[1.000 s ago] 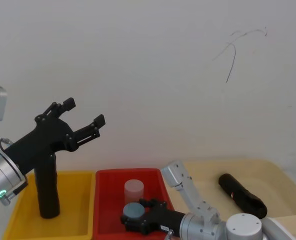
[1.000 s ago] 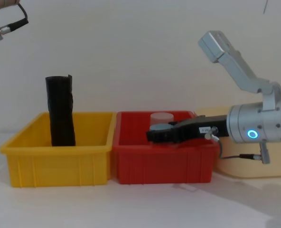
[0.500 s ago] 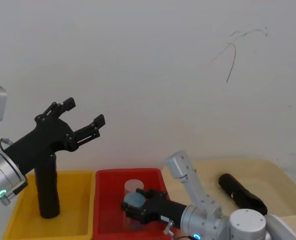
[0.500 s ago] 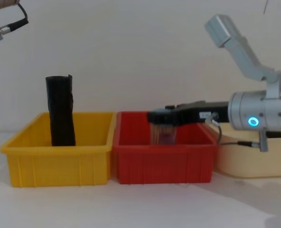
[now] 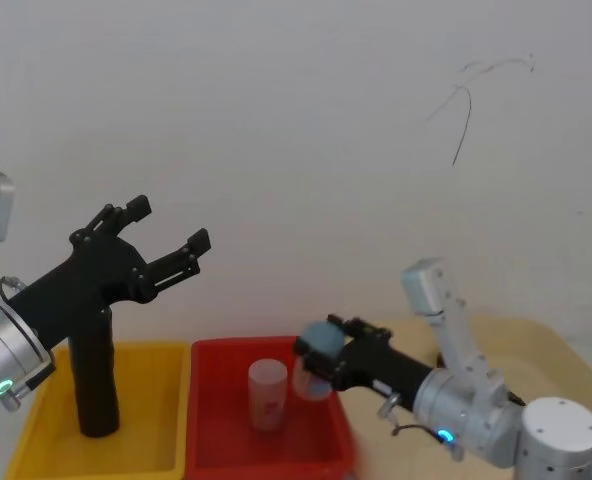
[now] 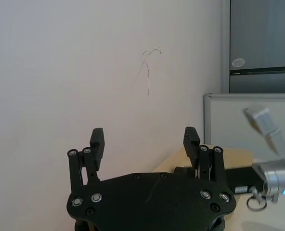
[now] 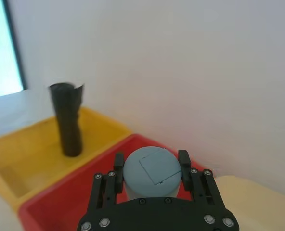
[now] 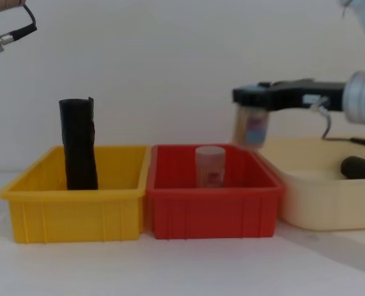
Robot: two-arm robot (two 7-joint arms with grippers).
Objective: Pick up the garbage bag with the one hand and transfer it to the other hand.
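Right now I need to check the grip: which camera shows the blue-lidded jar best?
The right wrist view: the jar sits between the right gripper's fingers. Head and chest views show it blurred, lifted above the red bin.

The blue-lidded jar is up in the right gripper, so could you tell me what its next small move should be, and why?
Probably carry the blue-lidded jar sideways toward the cream tray and set it down. The right gripper holds it lifted over the red bin's right edge, while the garbage bag stands untouched in the yellow bin.
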